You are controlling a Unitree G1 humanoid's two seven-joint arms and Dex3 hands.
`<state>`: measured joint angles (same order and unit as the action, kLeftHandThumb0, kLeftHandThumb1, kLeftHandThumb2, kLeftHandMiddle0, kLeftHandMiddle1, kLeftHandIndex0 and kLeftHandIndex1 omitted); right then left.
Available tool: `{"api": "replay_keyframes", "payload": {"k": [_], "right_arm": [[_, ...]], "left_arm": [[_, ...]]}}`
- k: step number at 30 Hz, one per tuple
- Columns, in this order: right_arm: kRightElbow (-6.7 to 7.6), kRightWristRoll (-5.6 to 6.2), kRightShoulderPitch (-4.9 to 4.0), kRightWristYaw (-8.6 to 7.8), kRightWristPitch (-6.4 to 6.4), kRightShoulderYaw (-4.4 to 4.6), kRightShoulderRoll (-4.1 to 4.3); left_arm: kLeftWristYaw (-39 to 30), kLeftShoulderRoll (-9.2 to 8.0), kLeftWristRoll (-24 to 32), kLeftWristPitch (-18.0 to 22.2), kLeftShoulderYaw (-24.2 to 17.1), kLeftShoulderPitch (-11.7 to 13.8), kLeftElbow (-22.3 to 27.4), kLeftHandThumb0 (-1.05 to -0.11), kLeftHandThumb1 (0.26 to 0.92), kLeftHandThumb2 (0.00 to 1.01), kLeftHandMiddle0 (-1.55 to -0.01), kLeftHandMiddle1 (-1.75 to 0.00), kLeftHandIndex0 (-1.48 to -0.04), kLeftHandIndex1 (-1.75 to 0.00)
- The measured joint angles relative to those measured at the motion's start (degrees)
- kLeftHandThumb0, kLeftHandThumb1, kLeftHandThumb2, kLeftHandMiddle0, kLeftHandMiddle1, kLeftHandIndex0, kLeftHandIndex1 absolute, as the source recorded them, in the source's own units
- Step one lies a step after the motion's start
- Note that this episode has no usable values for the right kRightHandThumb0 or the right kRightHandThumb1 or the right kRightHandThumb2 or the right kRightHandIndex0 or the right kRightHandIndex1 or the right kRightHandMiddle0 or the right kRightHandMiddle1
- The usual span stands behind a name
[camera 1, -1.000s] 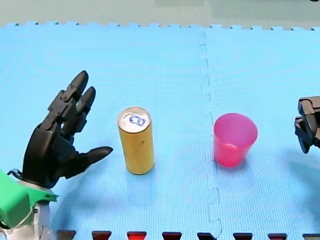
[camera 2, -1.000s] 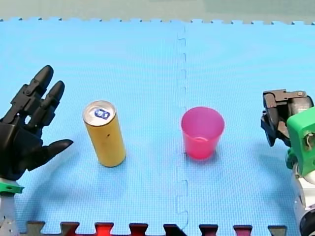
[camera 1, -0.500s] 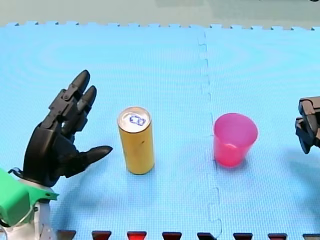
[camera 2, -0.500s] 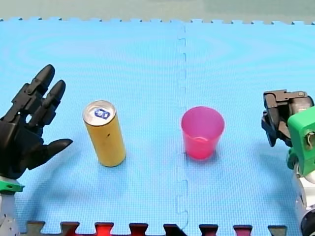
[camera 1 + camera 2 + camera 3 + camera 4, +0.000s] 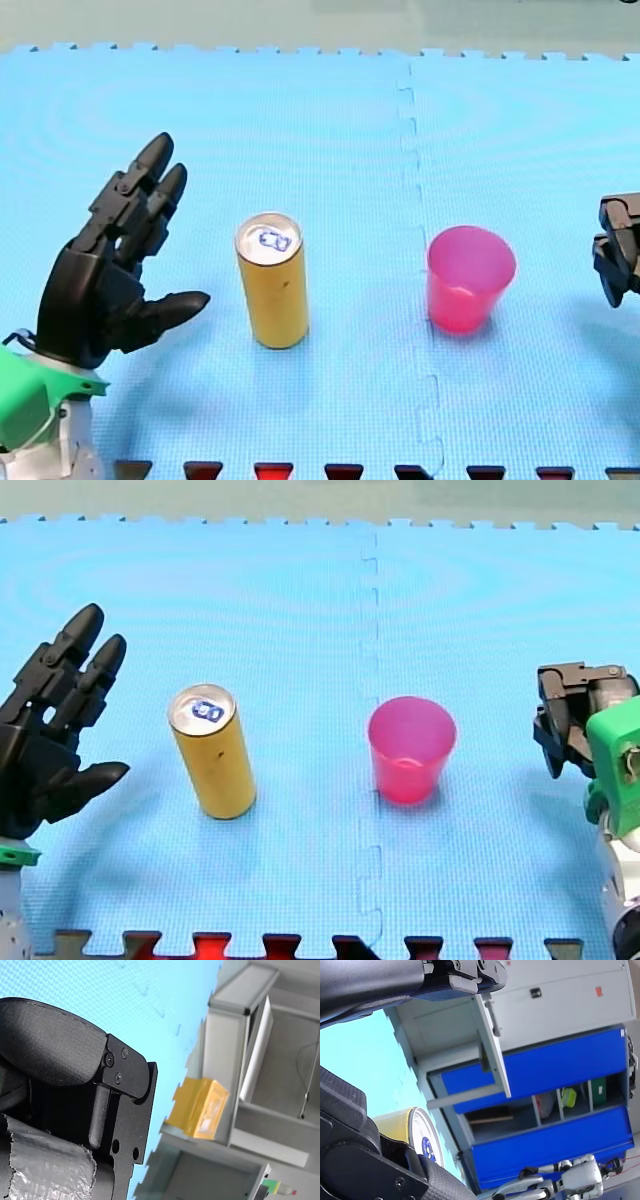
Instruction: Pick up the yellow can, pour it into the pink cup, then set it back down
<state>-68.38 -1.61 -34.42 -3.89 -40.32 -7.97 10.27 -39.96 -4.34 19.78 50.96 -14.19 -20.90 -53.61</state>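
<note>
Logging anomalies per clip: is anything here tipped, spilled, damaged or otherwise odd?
Nothing stands out. The can stands upright on the mat, the cup upright to its right, apart from it, no spill visible. The left hand, open, is left of the can; the right hand, also open, is near the mat's right edge.

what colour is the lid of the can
The yellow can has a silver lid with a blue mark at the tab, clearest in the first head view.

Lower left, the left hand (image 5: 110, 275) is matte black with 3 jointed fingers, on a green wrist bracket (image 5: 35, 392). At the right edge, the right hand (image 5: 565, 720) is black above green too. The first wrist view's black casing carries 2 screws (image 5: 112, 1067) and silver tape (image 5: 45, 1165).
</note>
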Motion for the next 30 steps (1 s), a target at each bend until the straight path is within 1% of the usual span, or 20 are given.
{"api": "replay_keyframes", "payload": {"k": [7,11,12,16,23,28,30], "right_arm": [[-0.17,0.03,0.00,-0.05,-0.02,-0.11,0.03],[-0.24,0.11,0.05,-0.24,-0.09,-0.24,0.11],[-0.24,0.12,0.07,-0.27,-0.14,-0.26,0.13],[-0.24,0.22,0.12,-0.44,-0.27,-0.33,0.24],[-0.24,0.27,0.34,-0.77,-0.86,-0.40,0.58],[-0.24,0.28,0.34,-0.90,-0.89,-0.41,0.71],[-0.24,0.28,0.34,-0.90,-0.89,-0.40,0.73]], "left_arm": [[-2.1,-0.24,0.7,-0.2,-0.3,-0.4,-0.5,-0.923,0.717,0.00,-0.18,0.00,-0.21,0.00],[-3.7,-0.85,0.8,-1.7,-0.2,-0.6,-0.8,-0.914,0.691,0.00,-0.18,0.00,-0.21,0.00],[-4.2,-0.99,0.8,-2.3,-0.2,-0.7,-1.0,-0.899,0.674,0.00,-0.18,0.00,-0.21,0.00],[-4.7,-1.20,0.5,-3.6,-0.1,-0.9,-1.8,-0.880,0.647,0.00,-0.17,0.00,-0.21,0.00],[-3.2,-1.17,-2.1,-4.9,1.0,-1.0,-3.6,-0.886,0.638,0.00,-0.15,0.00,-0.20,0.00],[-2.8,-1.36,-3.3,-5.6,1.5,-1.0,-4.6,-0.922,0.646,0.00,-0.15,0.00,-0.20,0.00],[-2.7,-1.37,-3.6,-5.7,1.6,-1.0,-5.0,-0.935,0.649,0.00,-0.17,-0.01,-0.21,0.00]]}}
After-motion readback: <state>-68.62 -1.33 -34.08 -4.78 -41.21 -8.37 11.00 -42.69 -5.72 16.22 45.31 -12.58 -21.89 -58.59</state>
